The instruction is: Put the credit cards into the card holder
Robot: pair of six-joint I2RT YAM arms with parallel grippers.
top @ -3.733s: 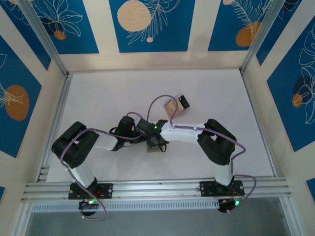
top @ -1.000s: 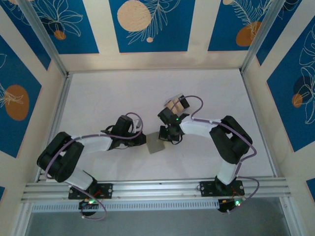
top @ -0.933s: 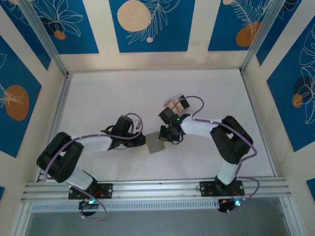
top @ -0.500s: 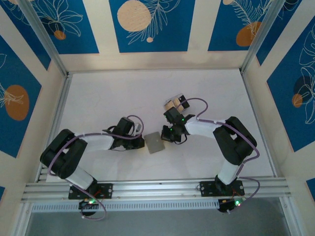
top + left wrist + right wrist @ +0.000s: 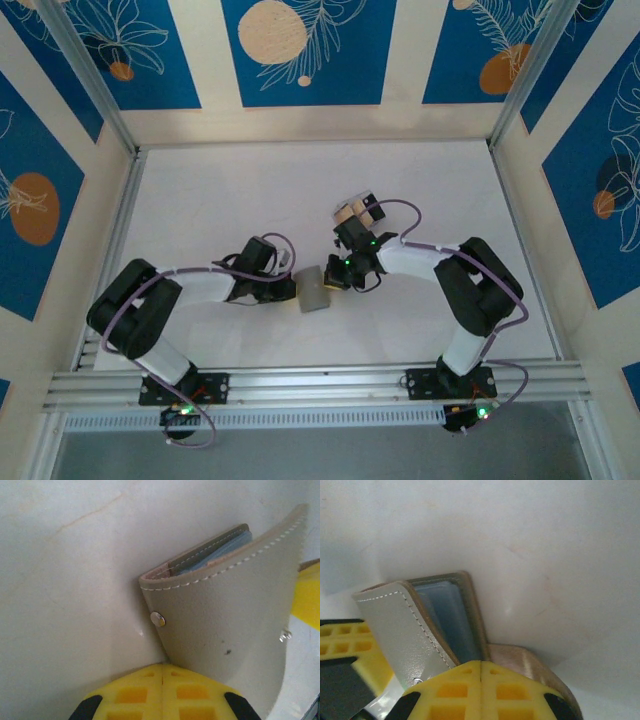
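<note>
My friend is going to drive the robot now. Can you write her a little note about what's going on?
Left gripper: shut, tip against the small grey folding wallet, which stands half open on the white table.
Right gripper: shut, at the wallet's other side. Whether either pinches it is unclear.
Cards: tan cards and a black card lie on the table beyond the right gripper.
Done: wallet partway open, pale-blue pocket showing.
Left: put each card in.
</note>
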